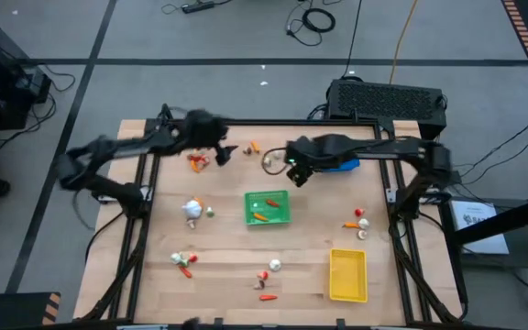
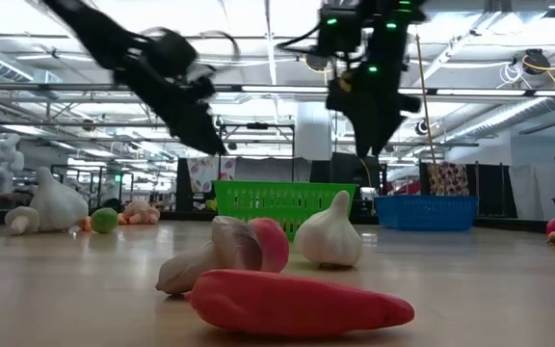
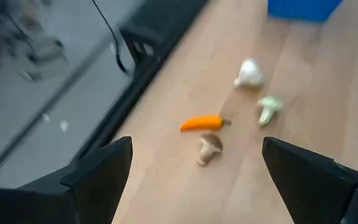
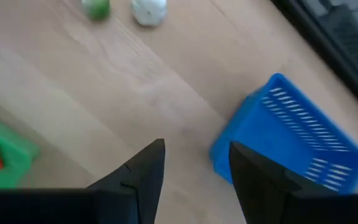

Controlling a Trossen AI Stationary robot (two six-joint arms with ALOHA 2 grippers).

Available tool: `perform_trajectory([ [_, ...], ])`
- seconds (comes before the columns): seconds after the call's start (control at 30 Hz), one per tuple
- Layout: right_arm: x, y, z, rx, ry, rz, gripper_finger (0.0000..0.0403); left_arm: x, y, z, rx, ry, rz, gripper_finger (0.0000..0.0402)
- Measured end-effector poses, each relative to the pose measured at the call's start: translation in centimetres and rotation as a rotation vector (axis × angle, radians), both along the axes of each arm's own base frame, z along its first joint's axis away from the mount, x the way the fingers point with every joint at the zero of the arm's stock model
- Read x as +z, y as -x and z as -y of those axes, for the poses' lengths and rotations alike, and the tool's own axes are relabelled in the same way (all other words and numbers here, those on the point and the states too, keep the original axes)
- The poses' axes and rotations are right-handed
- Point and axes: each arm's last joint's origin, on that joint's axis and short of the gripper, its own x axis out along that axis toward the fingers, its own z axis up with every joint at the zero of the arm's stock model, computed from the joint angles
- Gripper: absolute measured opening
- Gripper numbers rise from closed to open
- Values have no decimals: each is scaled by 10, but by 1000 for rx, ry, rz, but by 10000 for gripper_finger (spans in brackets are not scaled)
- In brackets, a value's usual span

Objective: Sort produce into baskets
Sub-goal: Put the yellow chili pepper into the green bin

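Observation:
Small produce pieces lie scattered over the wooden table (image 1: 227,238). My left gripper (image 1: 224,152) hangs open above the far left part, over an orange pepper (image 3: 204,122), a mushroom (image 3: 209,148), a garlic bulb (image 3: 248,73) and a pale green piece (image 3: 268,109). My right gripper (image 1: 293,174) hangs open in the air beside the blue basket (image 4: 297,143), with nothing between its fingers. The green basket (image 1: 268,207) sits mid-table with an orange piece in it. The yellow basket (image 1: 347,274) stands at the near right.
More produce lies in clusters at the left (image 1: 192,209), near left (image 1: 183,261), near middle (image 1: 269,270) and right (image 1: 358,220). In the low view a red pepper (image 2: 297,301), a mushroom and a garlic bulb (image 2: 330,233) lie close to the near edge.

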Motion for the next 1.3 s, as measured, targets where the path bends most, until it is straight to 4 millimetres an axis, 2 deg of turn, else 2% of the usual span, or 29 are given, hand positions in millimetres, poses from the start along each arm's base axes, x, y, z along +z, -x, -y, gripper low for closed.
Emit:
perform_trajectory([
  [0.07,-2,13,-3,6,-10,110,171,-2,-20,-18,-57,20,-89,365],
  [0.27,-3,33,-10,100,-15,386,171,-29,-74,-53,-252,139,-389,365],
  [0.5,-12,48,-15,134,3,434,171,-39,-110,-78,-305,168,-425,365],
  [0.63,-22,53,-16,143,-2,397,171,-44,-120,-84,-288,152,-449,365],
  [0.9,-25,53,-15,167,15,410,171,-73,-132,-94,-284,221,-535,365],
  [1.3,-23,52,-7,166,46,431,171,-75,-130,-89,-453,171,-614,365],
])
